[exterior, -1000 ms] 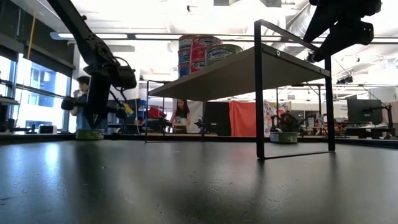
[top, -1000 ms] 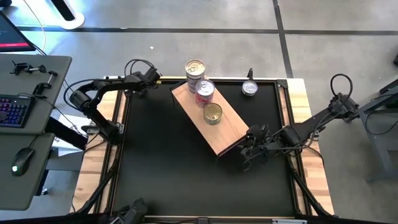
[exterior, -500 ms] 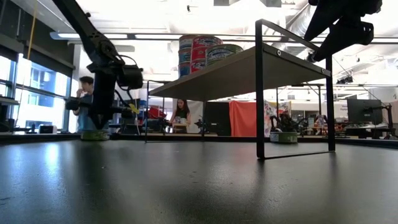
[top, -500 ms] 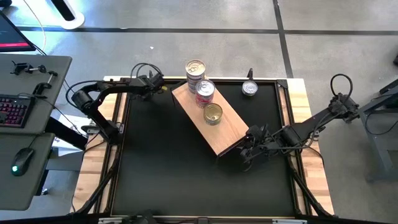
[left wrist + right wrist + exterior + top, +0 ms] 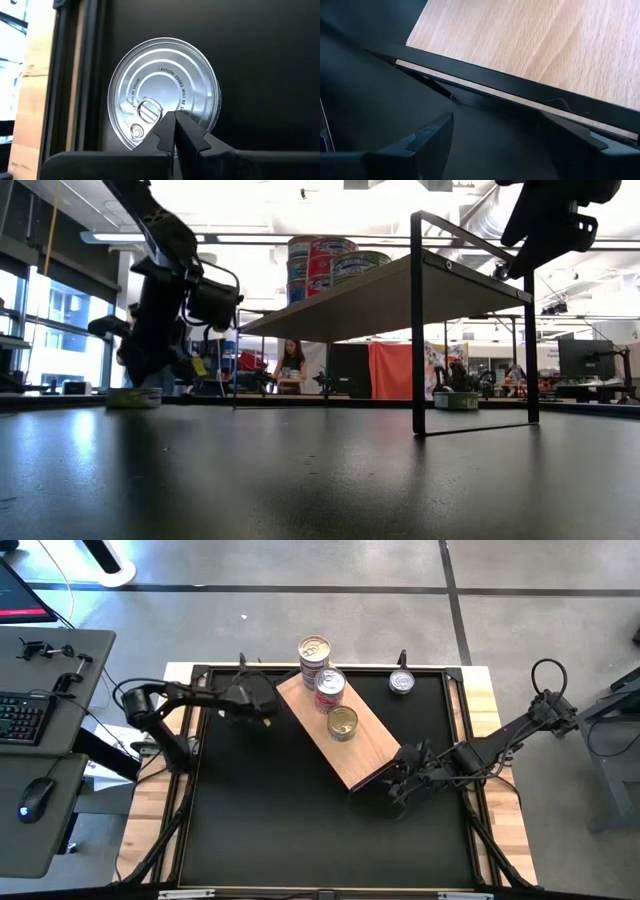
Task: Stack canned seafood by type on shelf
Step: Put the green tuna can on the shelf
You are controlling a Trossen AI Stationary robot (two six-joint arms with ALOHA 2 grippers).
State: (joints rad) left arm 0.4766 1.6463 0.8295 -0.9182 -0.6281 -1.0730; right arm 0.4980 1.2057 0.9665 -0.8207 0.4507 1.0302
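Observation:
A silver tin [image 5: 165, 80] with a pull-tab lid stands on the black table near the far left corner, also seen in the low view [image 5: 134, 398]. My left gripper [image 5: 174, 120] is shut right above it, and in the high view the gripper [image 5: 262, 710] hides the tin. The wooden shelf [image 5: 355, 745] stands raised on a black frame and carries a tall stack of tins [image 5: 314, 648], a red-labelled stack [image 5: 329, 686] and a gold-lidded tin [image 5: 342, 722]. My right gripper [image 5: 400, 785] is open beside the shelf's near right corner [image 5: 545, 40], touching nothing. My left gripper comes down from above with its shut fingertips [image 5: 167, 125] on the tin's lid [image 5: 172, 100], just beside the pull tab [image 5: 147, 110]. The tin stands flat on the table under them.
One more silver tin [image 5: 402, 683] sits on the table near the far right corner, behind the shelf. The shelf's black legs [image 5: 415, 330] stand on the table. The table's raised rim [image 5: 195, 720] runs close to the left gripper. People are in the room beyond.
My left gripper has moved from the far left corner toward the right, then toward the near edge, closer to the shelf's far left end. The tin under it has slid along the table with it, nearer to the low camera. My right gripper has kept still.

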